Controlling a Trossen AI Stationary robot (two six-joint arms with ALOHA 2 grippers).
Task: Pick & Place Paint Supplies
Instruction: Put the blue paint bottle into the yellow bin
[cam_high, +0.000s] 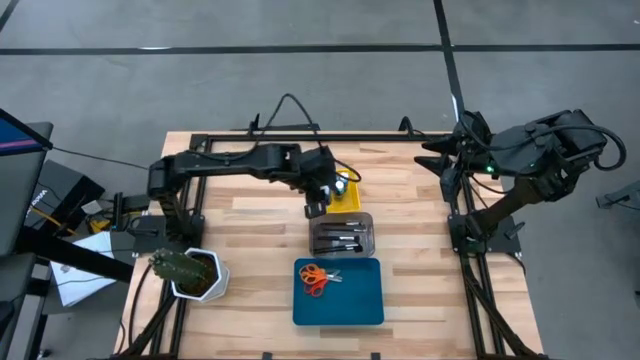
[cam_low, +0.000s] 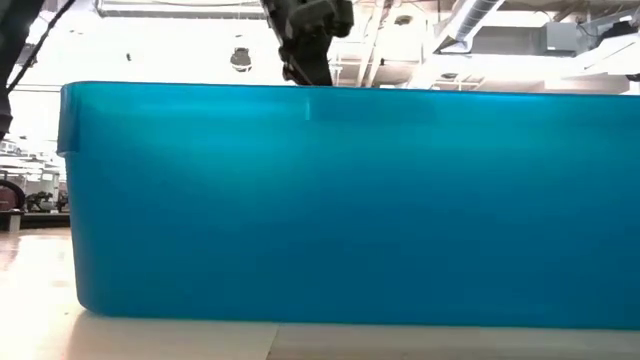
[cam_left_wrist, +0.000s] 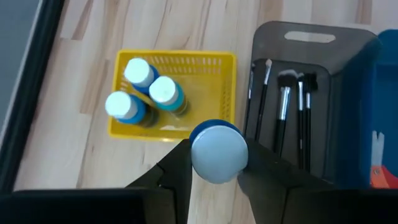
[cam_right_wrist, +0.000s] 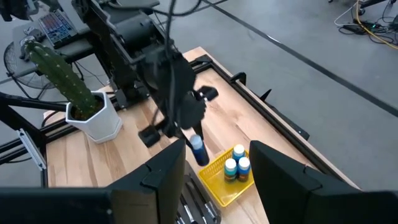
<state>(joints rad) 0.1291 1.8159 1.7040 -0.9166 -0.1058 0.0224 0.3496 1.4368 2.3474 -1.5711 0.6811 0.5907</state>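
Observation:
My left gripper (cam_left_wrist: 217, 163) is shut on a small blue bottle with a white cap (cam_left_wrist: 218, 152), held above the table beside the yellow tray (cam_left_wrist: 174, 93). Three more blue bottles (cam_left_wrist: 149, 93) stand in that tray. Several dark-handled paintbrushes (cam_left_wrist: 283, 118) lie in the dark clear tray (cam_high: 341, 235). Orange-handled scissors (cam_high: 316, 278) lie in the blue tray (cam_high: 338, 292). My right gripper (cam_right_wrist: 217, 180) is open and waits high at the table's right side, far from everything. My left gripper pinches the bottle between its two fingers (cam_left_wrist: 177, 165), one on each side of its upper part just under the white cap (cam_left_wrist: 218, 154). The fingers come from above, pointing down. The bottle (cam_right_wrist: 198, 149) hangs below them, lifted clear of the table and slightly tilted.
A green cactus in a white pot (cam_high: 192, 272) stands at the table's near left. The blue tray's wall (cam_low: 340, 200) fills the low view. The black frame rails (cam_high: 300, 137) run along the table's edges. Bare wood (cam_high: 250, 215) lies left of the trays.

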